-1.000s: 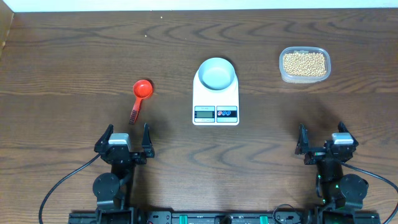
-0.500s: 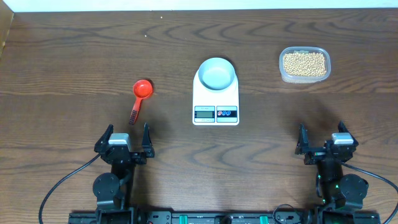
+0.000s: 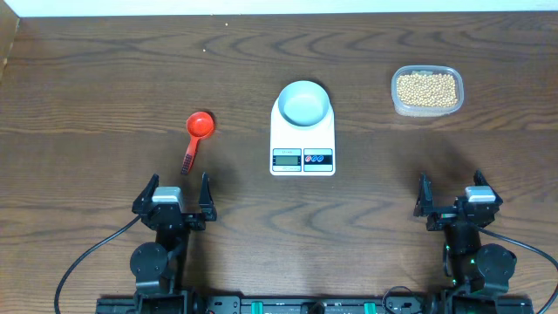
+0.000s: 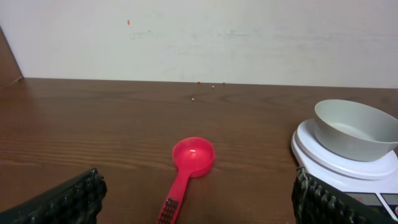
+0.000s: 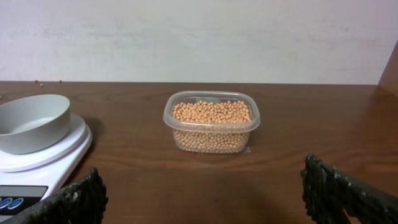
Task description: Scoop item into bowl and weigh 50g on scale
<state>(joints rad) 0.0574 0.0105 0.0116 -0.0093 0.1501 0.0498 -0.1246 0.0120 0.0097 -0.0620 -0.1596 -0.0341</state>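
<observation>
The white scale (image 3: 302, 139) lies at the table's centre with the pale blue bowl (image 3: 304, 102) standing on it; both also show in the left wrist view, scale (image 4: 323, 163) and bowl (image 4: 354, 129). Tan beans (image 3: 426, 88) fill a clear tub (image 3: 398, 104) at the back right, beans (image 5: 211, 112) straight ahead in the right wrist view. A red scoop (image 3: 195, 135) lies left of the scale, its handle towards my left gripper (image 3: 179, 190), which is open and empty. My right gripper (image 3: 450, 190) is open and empty too, near the front edge.
A few stray crumbs (image 4: 206, 87) lie near the far edge of the table. A pale wall runs behind the table. Black cables (image 3: 83, 257) trail from both grippers at the front.
</observation>
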